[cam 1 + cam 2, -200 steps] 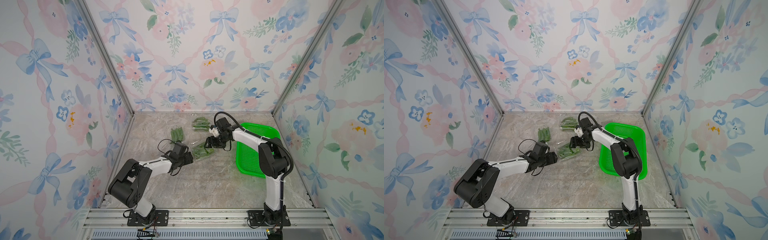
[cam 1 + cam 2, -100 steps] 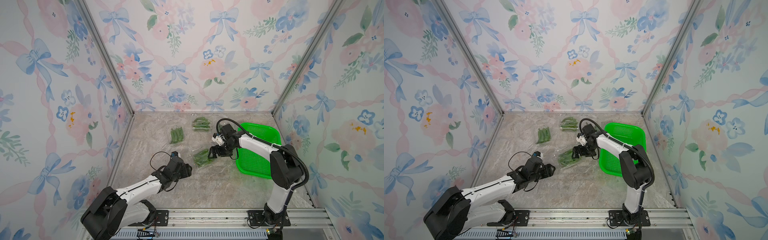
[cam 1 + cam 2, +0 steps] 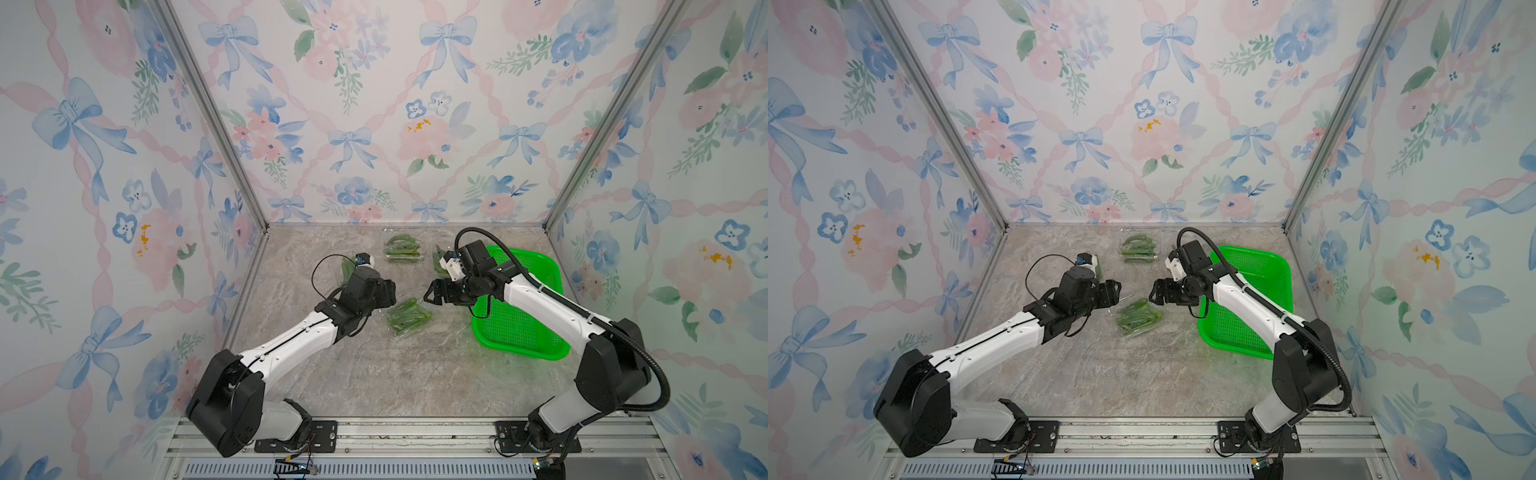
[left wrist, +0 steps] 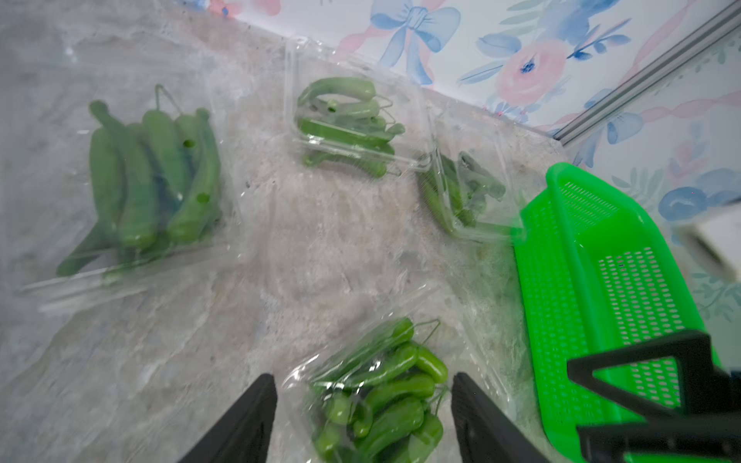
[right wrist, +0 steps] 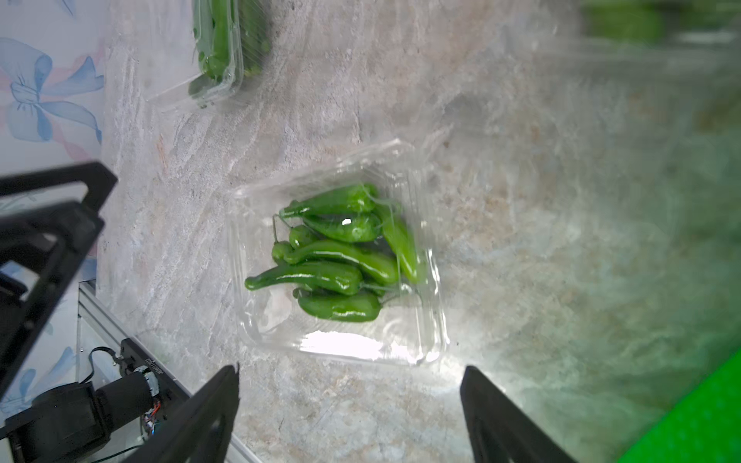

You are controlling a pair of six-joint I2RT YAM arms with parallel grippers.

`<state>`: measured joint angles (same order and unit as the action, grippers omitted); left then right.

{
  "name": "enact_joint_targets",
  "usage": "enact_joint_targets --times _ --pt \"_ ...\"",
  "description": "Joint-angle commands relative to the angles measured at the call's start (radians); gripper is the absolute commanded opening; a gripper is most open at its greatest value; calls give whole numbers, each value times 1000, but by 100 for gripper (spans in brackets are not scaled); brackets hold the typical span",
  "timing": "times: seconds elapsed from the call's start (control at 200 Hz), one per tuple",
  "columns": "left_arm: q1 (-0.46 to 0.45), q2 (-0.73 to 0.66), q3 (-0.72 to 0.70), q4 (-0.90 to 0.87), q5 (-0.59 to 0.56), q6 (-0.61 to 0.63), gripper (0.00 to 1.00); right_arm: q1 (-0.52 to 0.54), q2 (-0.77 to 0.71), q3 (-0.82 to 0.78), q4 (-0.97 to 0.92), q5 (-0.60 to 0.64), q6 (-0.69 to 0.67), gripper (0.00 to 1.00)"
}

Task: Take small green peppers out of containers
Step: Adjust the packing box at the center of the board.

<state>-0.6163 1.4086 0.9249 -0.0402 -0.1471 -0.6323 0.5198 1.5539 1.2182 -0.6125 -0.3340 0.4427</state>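
Small green peppers (image 3: 409, 316) in clear container (image 5: 349, 344) | between left hand (image 3: 390, 291) and right hand (image 3: 432, 294) | both spread wide, empty

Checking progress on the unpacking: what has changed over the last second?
The left gripper pulled back, then advanced to the middle container, jaws open. That container slid slightly toward the robot's bases; the right gripper followed it, open beside it. The peppers remain inside; other containers and green basket unmoved.

White link shells and black joints on the left arm (image 3: 291, 345) and right arm (image 3: 548, 307). The left carries a thin black cable (image 3: 322, 266), the right a ribbed black hose (image 3: 660, 386). The left end effector (image 4: 363, 401) has black wedge fingers (image 4: 244, 421).
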Motion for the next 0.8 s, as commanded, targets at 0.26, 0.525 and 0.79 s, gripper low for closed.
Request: enact_joint_targets --times 0.26,0.525,0.79 --pt "13 319 185 -9 94 202 72 174 -105 -277 257 85 414 80" --pt "53 392 211 2 215 232 72 175 0 -356 540 64 603 82" --pt "67 363 149 -1 263 216 71 144 77 -314 585 68 652 87"
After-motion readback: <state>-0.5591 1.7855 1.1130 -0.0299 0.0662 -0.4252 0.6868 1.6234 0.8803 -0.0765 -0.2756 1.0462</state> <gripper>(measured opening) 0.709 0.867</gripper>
